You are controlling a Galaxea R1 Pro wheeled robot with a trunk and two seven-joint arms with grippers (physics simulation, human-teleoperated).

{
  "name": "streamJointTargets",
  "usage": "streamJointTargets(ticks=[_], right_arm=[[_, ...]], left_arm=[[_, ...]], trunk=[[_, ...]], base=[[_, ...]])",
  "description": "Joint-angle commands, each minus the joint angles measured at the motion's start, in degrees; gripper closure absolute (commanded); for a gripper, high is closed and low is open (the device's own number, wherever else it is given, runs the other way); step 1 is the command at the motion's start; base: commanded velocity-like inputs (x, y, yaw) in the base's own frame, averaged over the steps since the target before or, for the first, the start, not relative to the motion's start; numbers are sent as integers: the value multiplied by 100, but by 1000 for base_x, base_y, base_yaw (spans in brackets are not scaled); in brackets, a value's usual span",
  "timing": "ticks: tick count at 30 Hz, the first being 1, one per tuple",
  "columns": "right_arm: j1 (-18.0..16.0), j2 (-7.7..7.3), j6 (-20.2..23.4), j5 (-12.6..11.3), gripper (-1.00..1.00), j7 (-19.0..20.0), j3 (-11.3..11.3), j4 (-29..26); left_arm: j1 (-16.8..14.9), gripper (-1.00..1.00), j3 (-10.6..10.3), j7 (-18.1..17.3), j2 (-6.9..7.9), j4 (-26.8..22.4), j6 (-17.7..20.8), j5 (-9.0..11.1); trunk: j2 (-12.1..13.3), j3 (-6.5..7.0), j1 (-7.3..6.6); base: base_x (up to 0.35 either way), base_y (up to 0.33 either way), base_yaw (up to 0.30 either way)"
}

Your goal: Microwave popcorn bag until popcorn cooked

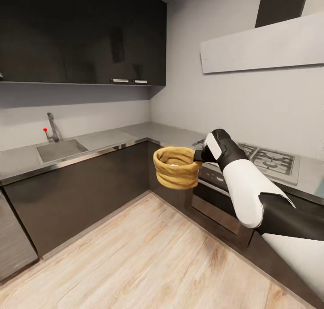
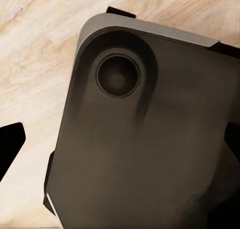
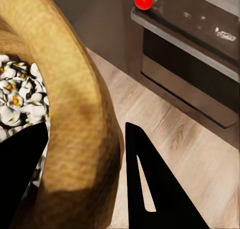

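Two right fingers [image 3: 30, 179] clamped across popcorn bag [image 1: 176, 167] rim

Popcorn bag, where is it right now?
The popcorn bag hangs in the air, held by the right gripper, above the wooden floor in front of the oven.

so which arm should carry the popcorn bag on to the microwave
Right. Its tool is already shut on the popcorn bag's rim, holding it over the floor; the left tool's fingers look spread above the robot's base.

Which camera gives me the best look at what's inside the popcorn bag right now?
The right wrist view: it looks over the rim of the popcorn bag at white popped kernels. The head view shows the whole bag, its contents barely visible.
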Motion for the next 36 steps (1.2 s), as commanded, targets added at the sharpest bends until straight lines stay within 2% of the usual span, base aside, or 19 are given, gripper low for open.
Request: streamJointTargets(ticks=[1,17,36], right_arm=[[-4,4,10,-43,100,-54,-29,12],[3,-10,10,-4,100,-98,-29,31],[4,-10,10,-37,100,-77,-29,31]], left_arm=[[-1,-100,2,12,-1,-4,-7,20],[-1,-100,2,4,17,23,-7,20],[-1,-100,3,13,-2,40,1,29]], trunk=[[-4,-6,-4],[-4,-6,-4],[-4,-6,-4]], base=[[-350,0,0],[-350,9,0],[-347,165,0]])
